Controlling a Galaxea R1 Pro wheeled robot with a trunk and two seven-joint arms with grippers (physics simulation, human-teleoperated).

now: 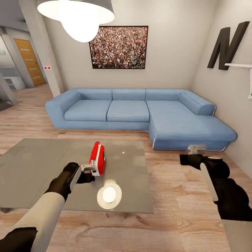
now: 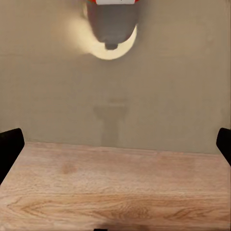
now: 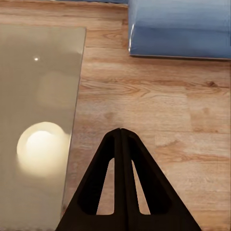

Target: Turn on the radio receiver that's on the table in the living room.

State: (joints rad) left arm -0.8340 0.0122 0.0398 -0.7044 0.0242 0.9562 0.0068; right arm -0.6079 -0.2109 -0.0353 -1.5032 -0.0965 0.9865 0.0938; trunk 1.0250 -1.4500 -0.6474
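The radio receiver (image 1: 98,158) stands on edge near the middle of the table (image 1: 31,168), red front facing away from the left arm, with the lamp's bright reflection (image 1: 109,194) on the glossy top just nearer the robot than the radio. The left gripper (image 1: 88,169) is short of the radio, nearer the robot, not touching it; the head view does not resolve the finger gap, and in the left wrist view the dark fingertips (image 2: 10,149) sit far apart at the frame edges, so the claw reads as wide rather than clamped, though this is not certain. The right gripper (image 3: 121,144) hangs over the wood floor beyond the table's edge on the sofa (image 1: 140,112) side, fingers pressed together and holding nothing. The step in hand is judged to be actuating the radio's switch. It should be done with a short, light press, because the radio stands on a narrow edge on a slick surface and could tip or slide away from the push.
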